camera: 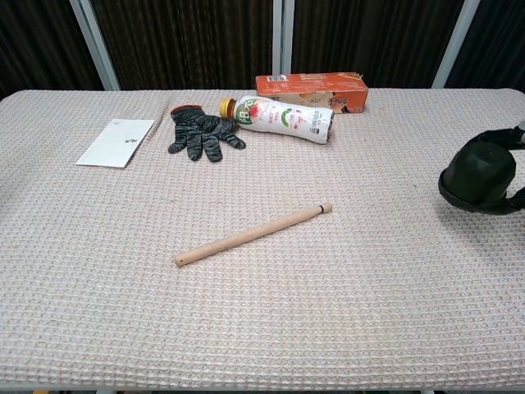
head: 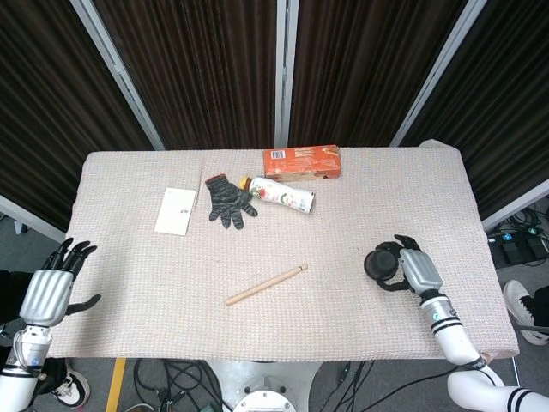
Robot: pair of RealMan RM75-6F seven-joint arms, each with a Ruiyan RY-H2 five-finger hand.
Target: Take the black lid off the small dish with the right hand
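Observation:
My right hand [head: 413, 271] grips a black, round, dome-shaped lid [head: 382, 262] near the right side of the table. In the chest view the black lid [camera: 479, 176] shows at the right edge, tilted, with dark fingers [camera: 515, 198] curled round its rim. I cannot make out a separate small dish under or beside it. My left hand [head: 50, 291] hangs off the table's front left corner with its fingers spread and nothing in it; only the head view shows it.
A wooden stick [head: 266, 285] lies near the middle of the cloth-covered table [head: 360, 206]. At the back are an orange box [head: 302, 161], a lying bottle [head: 281, 195], a dark glove [head: 228, 201] and a white card [head: 176, 211].

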